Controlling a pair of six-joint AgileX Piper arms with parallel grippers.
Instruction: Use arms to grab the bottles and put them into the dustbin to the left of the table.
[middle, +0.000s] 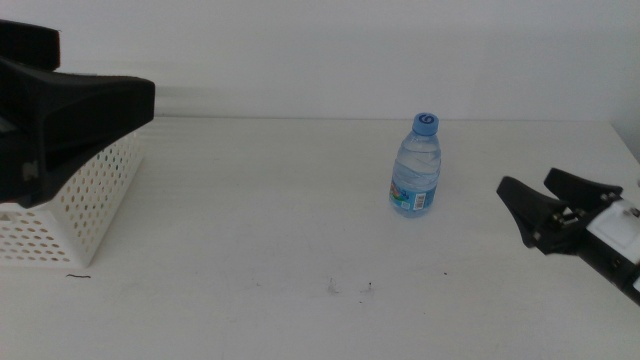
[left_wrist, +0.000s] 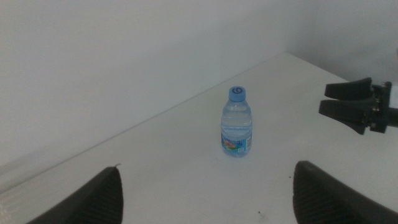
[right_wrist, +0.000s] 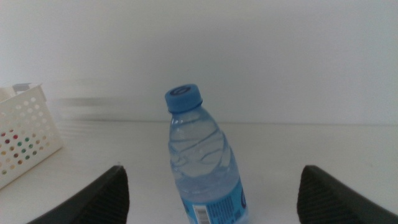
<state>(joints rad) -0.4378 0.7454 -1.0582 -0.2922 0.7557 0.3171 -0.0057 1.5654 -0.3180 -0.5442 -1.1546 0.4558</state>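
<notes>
middle: overhead, forward-down | wrists: low, both share water bottle (middle: 417, 168)

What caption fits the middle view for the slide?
Right gripper, jaws open, faces an upright water bottle on the table; left gripper hovers over the dustbin.

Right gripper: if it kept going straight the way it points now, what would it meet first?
Most likely the water bottle, upright and centred between the open right gripper jaws, with bare table between. Depth is uncertain.

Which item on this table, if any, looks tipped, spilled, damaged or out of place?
Nothing stands out. The water bottle stands upright and capped on the table, no spill near it. The dustbin sits upright at the left. The right gripper is open and apart from the bottle.
</notes>
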